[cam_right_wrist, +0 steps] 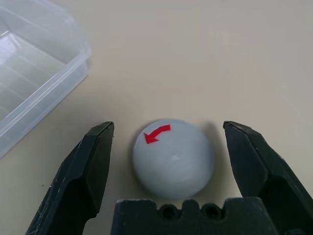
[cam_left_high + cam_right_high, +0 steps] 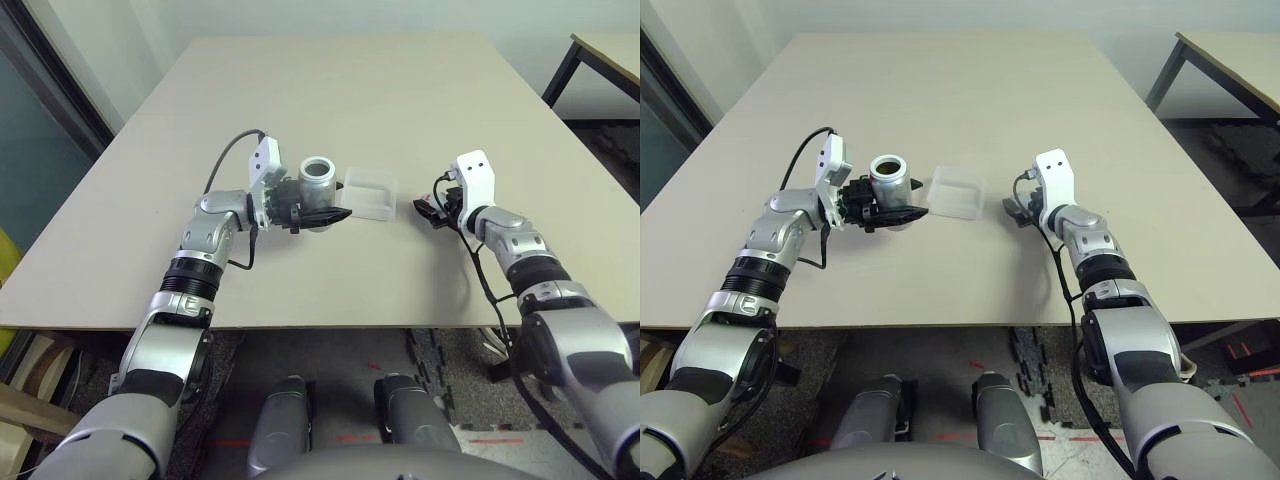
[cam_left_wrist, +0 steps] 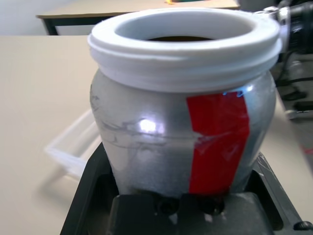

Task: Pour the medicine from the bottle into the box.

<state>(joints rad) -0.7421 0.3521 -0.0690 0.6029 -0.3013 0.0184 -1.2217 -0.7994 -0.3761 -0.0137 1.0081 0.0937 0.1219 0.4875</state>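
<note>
My left gripper [image 2: 322, 215] is shut on the bottle [image 2: 320, 178], a silver bottle with a red label [image 3: 217, 142], held upright just above the table left of centre. Its wide mouth is uncapped. A brownish patch low inside the mouth [image 3: 178, 38] is all that shows of the medicine. Right beside the bottle, on its right, the clear plastic box [image 2: 372, 192] lies on the table. Further right, my right gripper [image 1: 168, 128] stands open low over the table. The grey round cap [image 1: 173, 159] with a red arrow rests between its fingers, with a gap on each side.
The beige table [image 2: 320, 90] stretches far back behind the box. Its front edge runs just below both forearms. A second table [image 2: 605, 50] with dark legs stands at the back right. A black cable [image 2: 225, 160] loops off my left wrist.
</note>
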